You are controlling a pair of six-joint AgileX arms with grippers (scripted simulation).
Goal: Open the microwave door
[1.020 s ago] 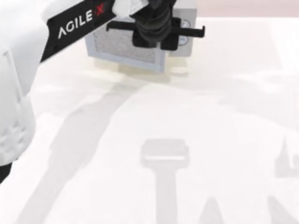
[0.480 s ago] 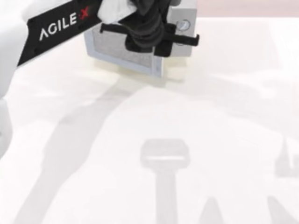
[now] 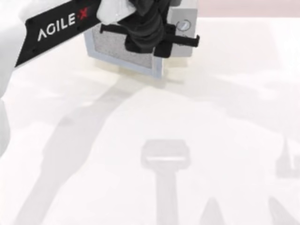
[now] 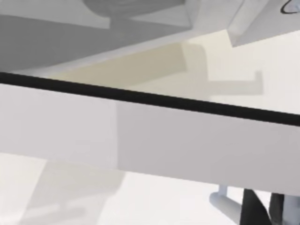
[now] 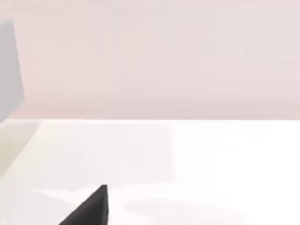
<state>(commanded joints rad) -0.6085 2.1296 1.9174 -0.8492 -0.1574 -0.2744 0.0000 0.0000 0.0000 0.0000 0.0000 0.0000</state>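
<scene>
Here, left fingers [image 3: 149, 47] over microwave door [image 3: 123, 52], ajar

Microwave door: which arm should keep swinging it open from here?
Left. Its hand is already at the door's free edge on the microwave, and the door stands slightly ajar. The right arm doesn't appear in the top view, so it is likely farther away.

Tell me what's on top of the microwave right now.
The left arm's black claw hangs above the small light-grey box-shaped microwave, over its mesh-windowed door, which stands slightly ajar. It covers the door's top edge, so any contact there is hidden.
</scene>
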